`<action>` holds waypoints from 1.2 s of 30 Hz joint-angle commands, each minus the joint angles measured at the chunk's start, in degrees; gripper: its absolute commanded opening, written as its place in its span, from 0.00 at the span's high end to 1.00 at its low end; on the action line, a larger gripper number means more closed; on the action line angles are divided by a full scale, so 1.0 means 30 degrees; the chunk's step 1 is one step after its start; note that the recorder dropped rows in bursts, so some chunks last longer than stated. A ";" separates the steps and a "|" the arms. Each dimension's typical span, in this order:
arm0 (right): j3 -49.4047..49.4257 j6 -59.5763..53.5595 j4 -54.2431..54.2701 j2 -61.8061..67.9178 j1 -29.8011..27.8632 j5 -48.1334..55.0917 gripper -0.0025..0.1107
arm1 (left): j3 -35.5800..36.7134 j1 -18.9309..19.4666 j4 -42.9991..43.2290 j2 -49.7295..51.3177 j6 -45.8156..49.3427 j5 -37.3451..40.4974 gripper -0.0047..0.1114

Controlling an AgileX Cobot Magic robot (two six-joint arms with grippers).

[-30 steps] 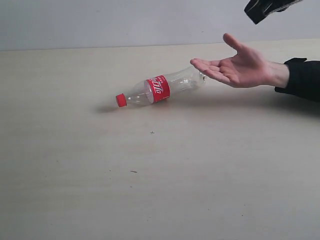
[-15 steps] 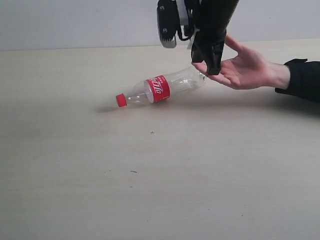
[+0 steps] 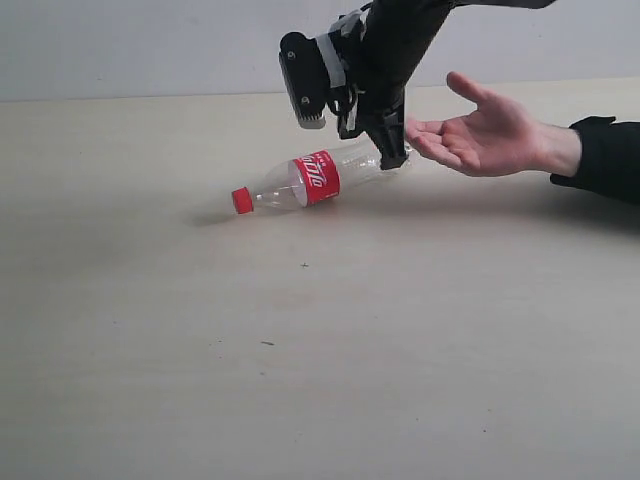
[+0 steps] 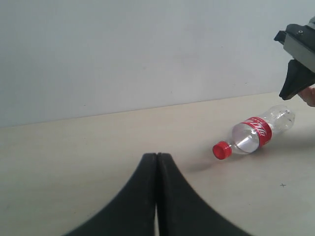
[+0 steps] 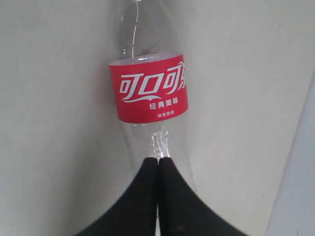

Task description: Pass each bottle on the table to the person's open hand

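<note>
Right pincer (image 3: 392, 158) hangs tip-down at the base end of the bottle (image 3: 320, 178), close beside the fingertips of the open hand (image 3: 480, 135); this exterior view does not show whether it touches the plastic. The bottle lies on its side on the table (image 3: 300, 350), its red cap (image 3: 242, 201) to the left and its base toward the hand. The hand is held palm up at the right.

In the left wrist view, the left pincer (image 4: 156, 155) has its fingers pressed together with nothing between them. It sits well apart from the bottle, which lies farther off on the table.

In the right wrist view, the right pincer's fingers meet along a thin seam and grip nothing. Their tips overlap the clear body near the red label (image 5: 147, 88); whether they touch it cannot be told.
</note>
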 commanded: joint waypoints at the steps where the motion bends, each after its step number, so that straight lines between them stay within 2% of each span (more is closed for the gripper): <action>1: -0.0208 -0.0398 0.0197 0.0552 0.0012 -0.0840 0.98 | 0.0062 0.0054 0.0033 -0.0097 -0.0146 -0.0075 0.96; 8: -0.0208 -0.0398 0.0255 0.1307 0.0695 -0.1451 0.97 | 0.0062 0.0054 0.0033 -0.0097 -0.0146 -0.0075 0.96; 11: -0.0208 0.0109 0.0255 0.1389 0.0870 -0.1740 0.84 | 0.0062 0.0054 0.0033 -0.0097 -0.0146 -0.0075 0.96; 15: -0.0208 0.0109 0.0255 0.1389 0.0870 -0.1961 0.54 | 0.0062 0.0054 0.0033 -0.0097 -0.0146 -0.0075 0.96; 18: -0.0208 0.0329 0.0750 0.1389 0.0913 -0.2406 0.38 | 0.0062 0.0054 0.0033 -0.0097 -0.0146 -0.0075 0.96; 27: -0.0208 0.0817 0.1473 0.1399 0.0913 -0.2909 0.35 | 0.0062 0.0054 0.0033 -0.0097 -0.0146 -0.0075 0.96; 32: -0.0208 0.0980 0.1473 0.1399 0.0913 -0.2909 0.29 | 0.0062 0.0054 0.0033 -0.0097 -0.0146 -0.0075 0.96; 36: -0.0208 0.2862 0.0783 0.1231 0.0913 -0.2923 0.32 | 0.0062 0.0054 0.0033 -0.0097 -0.0146 -0.0075 0.96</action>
